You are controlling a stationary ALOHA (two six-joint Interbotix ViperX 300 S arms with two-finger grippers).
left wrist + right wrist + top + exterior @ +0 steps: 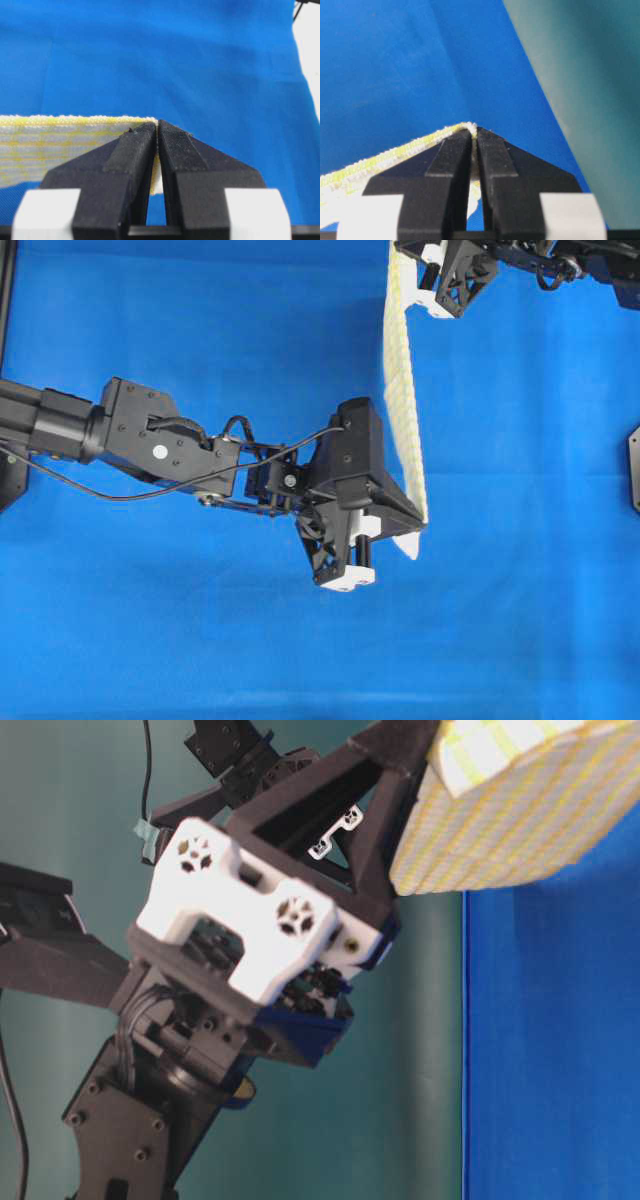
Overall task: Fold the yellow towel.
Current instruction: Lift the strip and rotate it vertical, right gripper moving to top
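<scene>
The yellow towel [405,405] is lifted off the table and stretched between both grippers, so from overhead it shows as a narrow checked strip. My left gripper [420,524] is shut on its near corner. My right gripper [404,254] is shut on the far corner at the top edge. In the left wrist view the hem [60,145] runs left from the pinched tips of the left gripper [157,125]. The right wrist view shows the towel [380,162] trailing left from the closed right gripper [474,129]. At table level the towel [500,820] hangs from the left gripper [415,745].
The plain blue table cover [200,640] lies under everything. A black fixture [634,468] sits at the right edge and another [8,485] at the left edge. The left arm [120,435] reaches in from the left. A teal wall [420,1070] stands beyond the table's edge.
</scene>
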